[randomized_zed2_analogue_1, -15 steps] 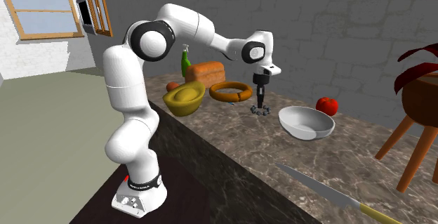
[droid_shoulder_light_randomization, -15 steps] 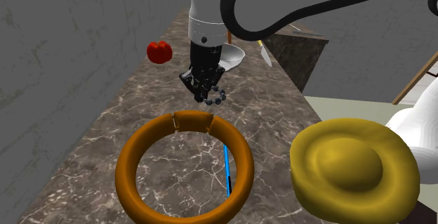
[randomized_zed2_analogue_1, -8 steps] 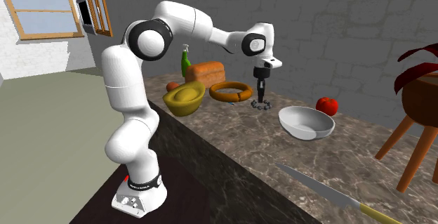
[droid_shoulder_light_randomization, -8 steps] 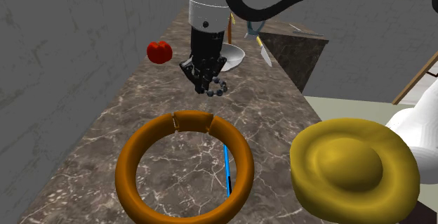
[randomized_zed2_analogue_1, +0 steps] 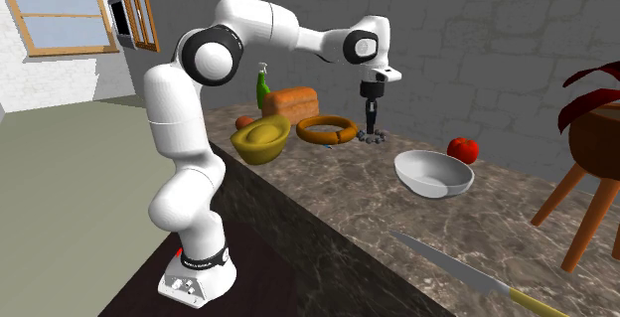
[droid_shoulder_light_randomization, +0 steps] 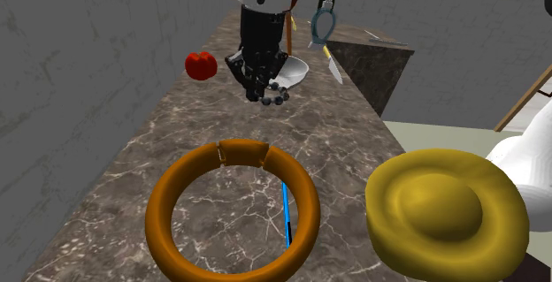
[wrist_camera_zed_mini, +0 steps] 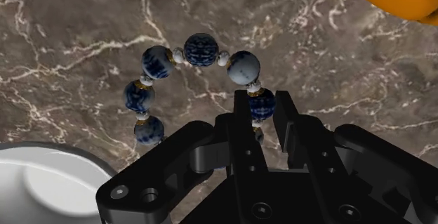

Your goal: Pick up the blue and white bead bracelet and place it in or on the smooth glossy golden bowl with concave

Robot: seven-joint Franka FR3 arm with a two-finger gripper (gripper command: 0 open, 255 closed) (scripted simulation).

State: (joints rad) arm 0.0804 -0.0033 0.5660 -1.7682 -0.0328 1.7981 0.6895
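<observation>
The bead bracelet (wrist_camera_zed_mini: 189, 64), dark blue and white beads on a loop, hangs from my gripper (wrist_camera_zed_mini: 262, 117), whose fingers are shut on one bead. In the shoulder view the gripper (droid_shoulder_light_randomization: 265, 90) holds the bracelet (droid_shoulder_light_randomization: 276, 96) in the air above the dark marble counter (droid_shoulder_light_randomization: 177, 130), beyond the orange ring. The second exterior view shows the bracelet (randomized_zed2_analogue_1: 374, 138) dangling under the gripper (randomized_zed2_analogue_1: 372, 126). The glossy golden bowl (droid_shoulder_light_randomization: 447, 214) sits at the shoulder view's lower right, well away from the gripper; it also appears as the golden bowl (randomized_zed2_analogue_1: 260, 138) near the arm's base.
An orange ring (droid_shoulder_light_randomization: 232, 208) lies on the counter with a blue pen (droid_shoulder_light_randomization: 286, 209) inside it. A white bowl (randomized_zed2_analogue_1: 433, 173), a red tomato (droid_shoulder_light_randomization: 201, 64) and a knife (randomized_zed2_analogue_1: 467, 277) also sit on the counter. A green bottle (randomized_zed2_analogue_1: 262, 88) and a loaf (randomized_zed2_analogue_1: 292, 99) stand behind the golden bowl.
The gripper has risen off the counter with the bracelet in it, lifting steadily over the last second. The arm's elbow has gone up too.
</observation>
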